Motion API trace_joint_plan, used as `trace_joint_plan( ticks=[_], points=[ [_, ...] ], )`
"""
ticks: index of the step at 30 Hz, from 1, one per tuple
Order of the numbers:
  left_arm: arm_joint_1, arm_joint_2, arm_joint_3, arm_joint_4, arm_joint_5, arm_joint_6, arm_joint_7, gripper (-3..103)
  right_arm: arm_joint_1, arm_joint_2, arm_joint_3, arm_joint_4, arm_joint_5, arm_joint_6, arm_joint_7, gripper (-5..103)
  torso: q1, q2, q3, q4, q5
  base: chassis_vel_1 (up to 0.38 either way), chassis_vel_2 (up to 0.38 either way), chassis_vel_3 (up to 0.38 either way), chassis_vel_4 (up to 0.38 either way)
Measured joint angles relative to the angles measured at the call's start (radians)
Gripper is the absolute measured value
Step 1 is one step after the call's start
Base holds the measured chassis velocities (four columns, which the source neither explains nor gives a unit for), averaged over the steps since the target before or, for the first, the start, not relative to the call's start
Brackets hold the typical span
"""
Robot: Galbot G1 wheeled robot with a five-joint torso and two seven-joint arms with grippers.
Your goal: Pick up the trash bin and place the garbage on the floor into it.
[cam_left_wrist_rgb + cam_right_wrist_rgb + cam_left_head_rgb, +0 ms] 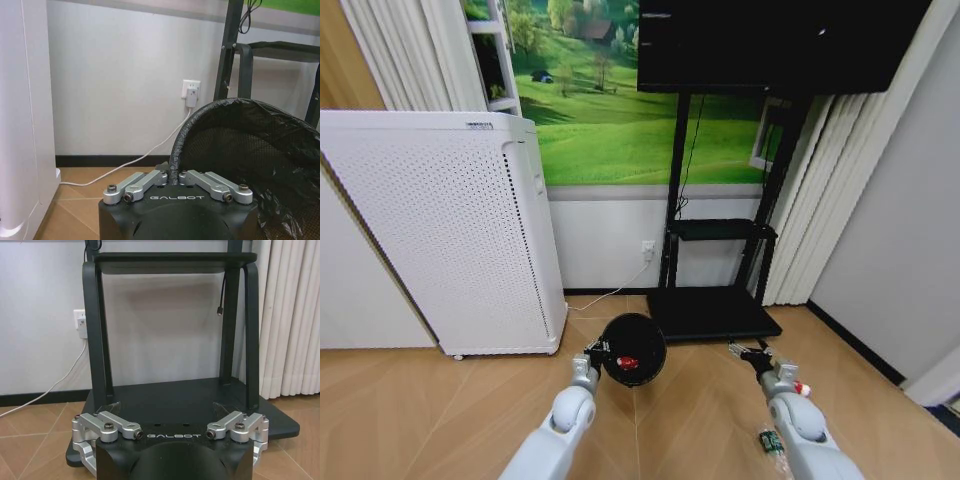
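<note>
Closest to the head camera, two grey-white arms reach forward over the tan wood-plank floor, which lies open on the near left and between the arms. Far left, the big white perforated appliance stands against the wall, its right edge just beside the bin. Far centre, the black TV stand sets its flat base on the floor, with a dark screen above and pale curtains to its right. A white cable runs from the wall socket down along the dark skirting.

The small black round trash bin, lined with a black bag, sits tilted between appliance and stand, its mouth facing the head camera. A red-and-white packet lies inside it. The left pincer is narrowed onto the bin's rim, one finger on each side of the rim wall as the left wrist view shows.

The right pincer hangs near the stand's base with its fingers spread wide, holding nothing. A clear bottle with a green label lies on the floor at the near right, just beside the right arm.
</note>
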Motion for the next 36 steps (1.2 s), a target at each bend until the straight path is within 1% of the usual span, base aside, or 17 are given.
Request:
trace_joint_plan(
  ticks=[2,5,12,18,30,36],
  points=[
    [0.01,0.002,-0.01,-0.005,0.012,-0.005,0.021,4,-0.001,0.009,-0.002,-0.002,-0.007,-0.001,-0.007,100,0.0,0.0,0.0,0.0,0.0,-0.014,-0.025,0.035,0.024],
    [0.012,-0.003,-0.016,-0.005,0.02,-0.006,0.028,4,-0.008,0.017,-0.002,0.0,-0.01,-0.002,-0.017,100,0.0,0.0,0.0,0.0,0.0001,-0.055,-0.059,0.075,0.073],
    [0.009,-0.007,-0.023,-0.006,0.02,-0.006,0.031,4,-0.021,0.022,-0.005,0.009,-0.012,-0.003,-0.023,100,0.0,0.0,0.0,-0.0006,0.0002,-0.101,-0.113,0.1,0.096],
    [0.018,-0.004,-0.032,-0.015,0.02,-0.006,0.036,4,-0.02,0.022,-0.005,0.005,-0.013,-0.003,-0.025,100,0.0,0.0,0.0,0.0002,0.0002,-0.072,-0.084,0.085,0.085],
    [0.017,-0.006,-0.029,-0.016,0.02,-0.006,0.036,4,-0.015,0.011,-0.005,-0.006,-0.011,-0.002,-0.038,100,0.0,0.0,0.0,0.0,0.0003,-0.068,-0.073,0.072,0.079],
    [0.017,-0.007,-0.029,-0.016,0.02,-0.006,0.037,4,-0.013,0.009,-0.007,-0.015,-0.012,0.001,-0.048,100,0.0,0.0,0.0,-0.0001,0.0004,-0.157,-0.141,0.159,0.148]
  ],
)
